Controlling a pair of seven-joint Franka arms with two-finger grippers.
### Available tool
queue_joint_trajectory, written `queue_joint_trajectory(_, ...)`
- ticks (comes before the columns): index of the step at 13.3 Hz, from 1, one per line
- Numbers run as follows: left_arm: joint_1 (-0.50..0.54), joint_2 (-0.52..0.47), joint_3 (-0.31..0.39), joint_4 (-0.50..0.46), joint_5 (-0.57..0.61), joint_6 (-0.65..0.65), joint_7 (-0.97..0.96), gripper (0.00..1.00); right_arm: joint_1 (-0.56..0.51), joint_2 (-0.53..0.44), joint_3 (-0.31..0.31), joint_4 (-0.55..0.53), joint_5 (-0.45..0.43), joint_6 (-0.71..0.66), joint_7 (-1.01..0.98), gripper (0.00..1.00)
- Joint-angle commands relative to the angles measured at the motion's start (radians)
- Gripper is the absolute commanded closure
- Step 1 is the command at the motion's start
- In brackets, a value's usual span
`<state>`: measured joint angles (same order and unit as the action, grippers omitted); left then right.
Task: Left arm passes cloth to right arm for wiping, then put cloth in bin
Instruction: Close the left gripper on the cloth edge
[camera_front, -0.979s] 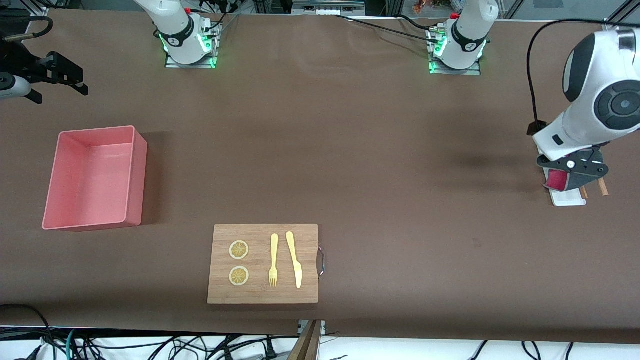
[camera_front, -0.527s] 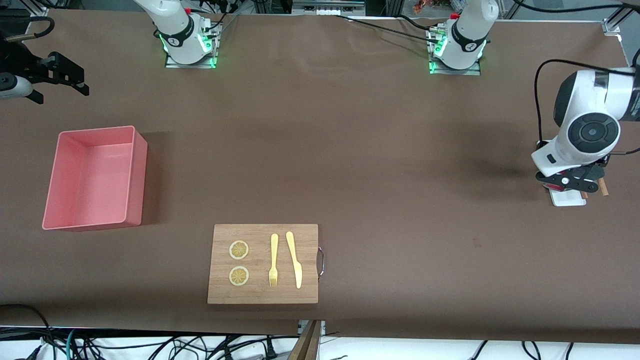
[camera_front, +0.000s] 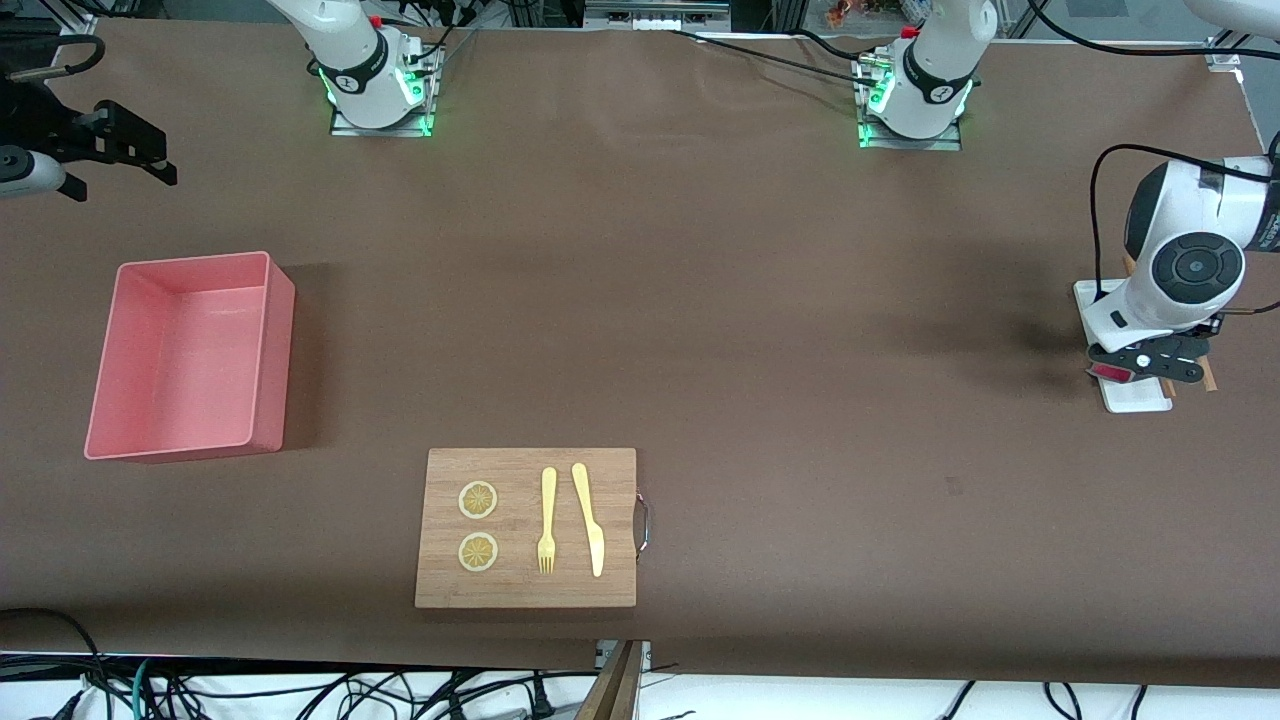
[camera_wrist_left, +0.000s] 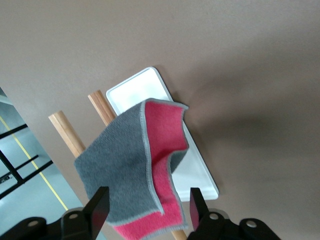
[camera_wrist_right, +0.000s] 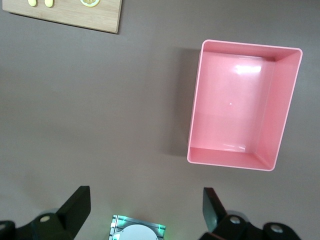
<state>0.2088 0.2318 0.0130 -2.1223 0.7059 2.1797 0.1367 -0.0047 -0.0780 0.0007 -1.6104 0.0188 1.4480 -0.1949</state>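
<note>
- Over the white tray (camera_wrist_left: 150, 92) at the left arm's end of the desk (camera_front: 700, 300): cloth (camera_wrist_left: 137, 160), between the left gripper's (camera_wrist_left: 147, 212) wide-set fingers (camera_wrist_left: 97, 207).
- Left wrist view: grey face, red fold, two wooden sticks (camera_wrist_left: 67, 132).
- Right gripper (camera_wrist_right: 147, 212): fingers wide, empty, waiting beside the pink bin (camera_wrist_right: 240, 102).
- No legible writing.

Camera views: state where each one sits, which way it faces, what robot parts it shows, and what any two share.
Front view: high across the table, facing both arm bases; shows the left pincer over the white tray.
Left wrist view: on the left arm, facing down at the cloth between its fingertips.
Right wrist view: on the right arm, facing down at the bin; its fingertips show.
Shared: bin and cutting board in front and right wrist views.
</note>
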Motion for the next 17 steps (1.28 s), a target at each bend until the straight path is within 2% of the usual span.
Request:
queue_joint_trajectory(1,0.090,0.043,-0.008,-0.005,0.084,0.109,-0.016,0.29,-0.006,-0.009,-0.001,-0.003,0.013,-0.001,-0.008,0.01)
queue_joint_trajectory(12,0.093,0.055,-0.008,-0.018,0.084,0.106,-0.023,0.33,-0.005,-0.011,0.008,-0.003,0.013,-0.001,-0.008,0.00)
queue_joint_trajectory(13,0.093,0.055,-0.008,-0.018,0.084,0.103,-0.022,0.35,-0.005,-0.011,0.008,-0.002,0.013,-0.001,-0.008,0.00)
queue_joint_trajectory(14,0.093,0.055,-0.008,-0.015,0.084,0.095,-0.011,0.46,-0.005,-0.011,0.008,-0.002,0.013,-0.001,-0.008,0.00)
queue_joint_trajectory(17,0.090,0.055,-0.010,-0.004,0.084,0.074,-0.009,0.61,-0.005,-0.008,0.007,-0.002,0.013,0.021,-0.008,0.00)
